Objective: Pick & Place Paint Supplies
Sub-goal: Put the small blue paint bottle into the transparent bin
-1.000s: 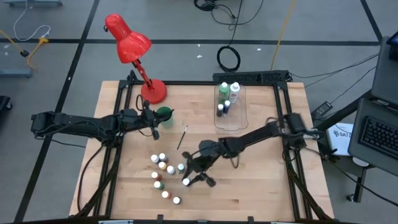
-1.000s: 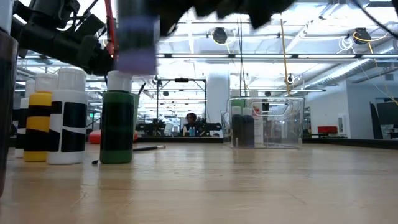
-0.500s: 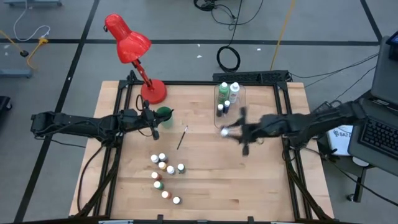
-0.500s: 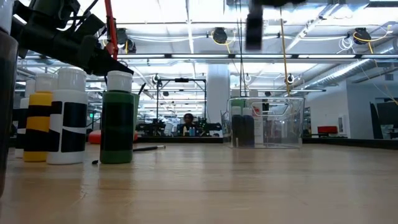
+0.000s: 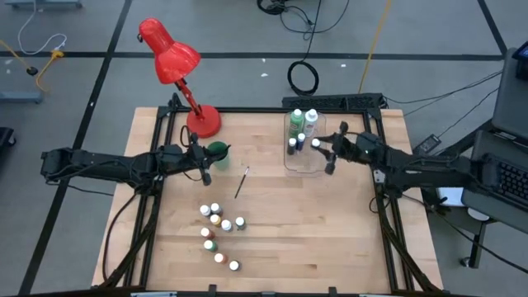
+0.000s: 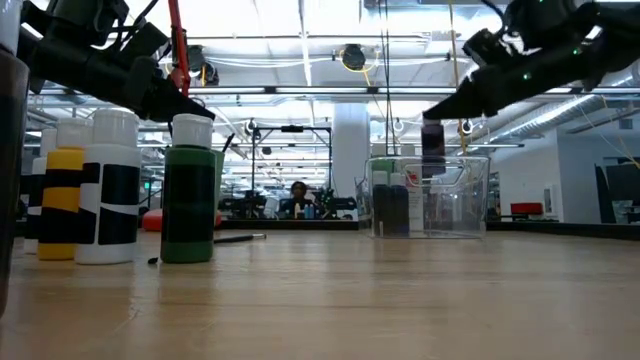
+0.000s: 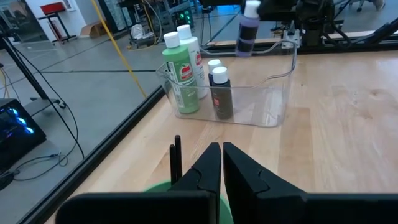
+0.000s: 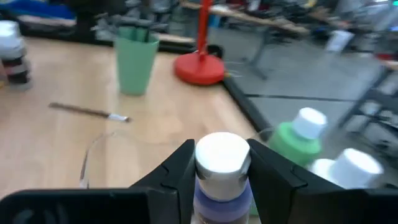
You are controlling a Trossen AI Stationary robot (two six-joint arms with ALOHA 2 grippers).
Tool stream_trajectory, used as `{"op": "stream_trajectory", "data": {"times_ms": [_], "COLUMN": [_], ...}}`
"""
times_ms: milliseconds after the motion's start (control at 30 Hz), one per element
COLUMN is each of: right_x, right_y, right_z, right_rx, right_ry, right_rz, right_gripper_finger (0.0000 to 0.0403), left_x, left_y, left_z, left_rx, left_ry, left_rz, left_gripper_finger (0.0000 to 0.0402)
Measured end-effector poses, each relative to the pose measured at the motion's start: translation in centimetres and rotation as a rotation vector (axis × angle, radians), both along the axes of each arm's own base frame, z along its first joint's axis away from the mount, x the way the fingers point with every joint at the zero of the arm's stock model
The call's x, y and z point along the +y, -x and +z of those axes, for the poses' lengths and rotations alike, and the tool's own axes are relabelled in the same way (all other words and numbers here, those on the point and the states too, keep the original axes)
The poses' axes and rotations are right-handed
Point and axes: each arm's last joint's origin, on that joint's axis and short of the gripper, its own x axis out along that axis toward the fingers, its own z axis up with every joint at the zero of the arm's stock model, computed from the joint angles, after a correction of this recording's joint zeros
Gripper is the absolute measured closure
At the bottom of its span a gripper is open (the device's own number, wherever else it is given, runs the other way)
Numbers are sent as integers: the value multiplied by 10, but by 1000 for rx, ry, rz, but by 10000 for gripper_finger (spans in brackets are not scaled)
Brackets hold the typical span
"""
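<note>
Now a small purple paint bottle [image 8: 222, 171] with a white cap is hanging pinched in the right claw [image 5: 330, 148], poised over the right edge of the clear bin [image 5: 307, 161] at the far side of the surface [image 5: 330, 239]. A second ago this claw was down among the cluster of tiny bottles [image 5: 219, 229] near the front; it has since swung across with one of them, so the pick is done and only the drop is outstanding. Inside the bin a green bottle [image 7: 181, 73], a white one beside it and a couple of small dark ones are already standing, which suggests the sorting is well under way. About eight tiny bottles are waiting in the cluster, and one paintbrush [image 5: 242, 181] is lying loose between them and the bin. Further left, the left claw [image 7: 221, 163] is hovering with its fingers nearly together over the green cup [image 5: 217, 152], where dark brush handles are poking up, beside the red lamp [image 5: 173, 62].
</note>
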Motion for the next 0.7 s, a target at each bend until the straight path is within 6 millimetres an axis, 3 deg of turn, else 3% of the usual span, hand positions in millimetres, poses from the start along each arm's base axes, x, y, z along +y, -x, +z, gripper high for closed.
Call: {"op": "stream_trajectory", "data": {"times_ms": [133,400,700], "right_x": [-15,-40,-54], "right_y": [2,-9,-21], "right_z": [-6,-29,-50], "right_rx": [19,43,63], "right_ry": [-48,-171,-186], "right_rz": [88,14,-11], "right_gripper_finger": [292,292,292], "left_x": [0,0,0], "left_y": [0,0,0], "left_z": [0,-1,-1], "left_rx": [4,10,13], "left_ry": [2,3,3], "left_rz": [0,0,0], "left_gripper_finger": [380,380,380]}}
